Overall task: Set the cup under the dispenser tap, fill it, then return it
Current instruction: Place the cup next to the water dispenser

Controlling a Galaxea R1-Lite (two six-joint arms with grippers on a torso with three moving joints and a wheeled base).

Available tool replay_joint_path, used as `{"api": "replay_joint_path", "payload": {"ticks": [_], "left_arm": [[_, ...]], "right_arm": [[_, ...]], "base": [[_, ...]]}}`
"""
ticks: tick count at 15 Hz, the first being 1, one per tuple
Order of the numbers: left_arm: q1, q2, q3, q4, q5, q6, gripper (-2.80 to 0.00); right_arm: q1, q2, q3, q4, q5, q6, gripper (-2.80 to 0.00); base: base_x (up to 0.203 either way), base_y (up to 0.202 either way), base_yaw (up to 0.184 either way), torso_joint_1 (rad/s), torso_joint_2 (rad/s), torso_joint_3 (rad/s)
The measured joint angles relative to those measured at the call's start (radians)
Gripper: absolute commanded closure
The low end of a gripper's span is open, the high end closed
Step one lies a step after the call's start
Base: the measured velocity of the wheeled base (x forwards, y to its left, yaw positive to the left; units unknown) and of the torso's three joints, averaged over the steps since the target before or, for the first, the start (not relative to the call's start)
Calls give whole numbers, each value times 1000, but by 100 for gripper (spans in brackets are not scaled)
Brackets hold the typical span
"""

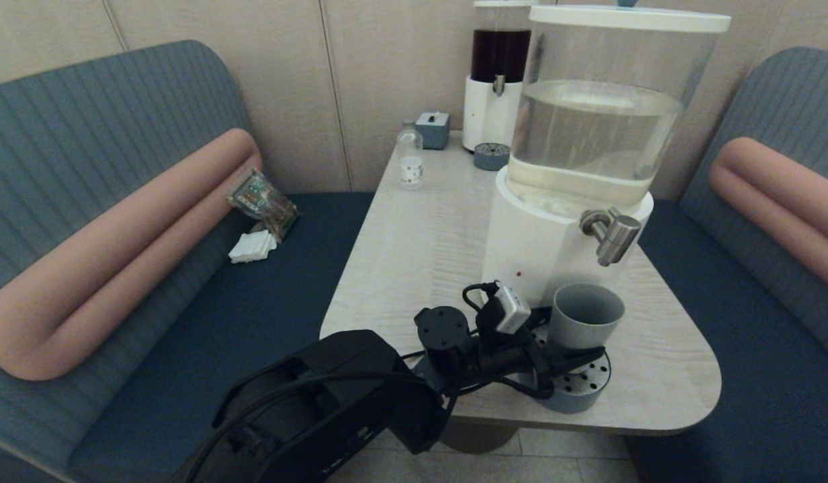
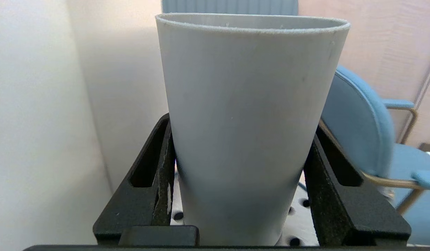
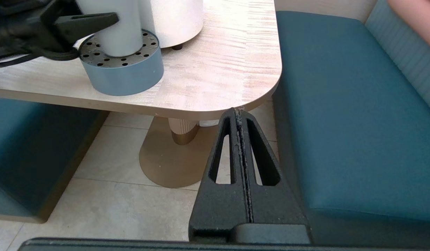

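Observation:
The grey-blue cup [image 1: 584,315] [image 2: 250,115] stands upright on a round perforated drip tray [image 1: 584,390] [image 3: 121,75] at the foot of the large white-based dispenser [image 1: 541,248]. The brushed-metal dispenser tap [image 1: 612,235] hangs just above the right part of the cup's mouth. No water runs from it. My left gripper [image 1: 578,339] [image 2: 241,125] reaches in from the left, low on the cup, shut on it with one finger on each side. My right gripper [image 3: 238,112] hangs shut and empty below the table's near right corner, out of the head view.
At the back of the table [image 1: 414,255] stand a dark-liquid dispenser [image 1: 498,74] with its small drip tray [image 1: 491,156], a clear bottle [image 1: 409,155] and a small blue box [image 1: 433,129]. Blue benches flank the table; a packet [image 1: 262,201] lies on the left one.

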Motion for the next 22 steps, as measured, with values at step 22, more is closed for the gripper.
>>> {"api": "replay_joint_path", "payload": {"ticks": [22], "left_arm": [[404, -476, 576, 7, -56, 11, 0]], "right_arm": [[0, 0, 0, 0, 0, -1, 0]], "base": [[0, 0, 0, 0, 0, 0]]}}
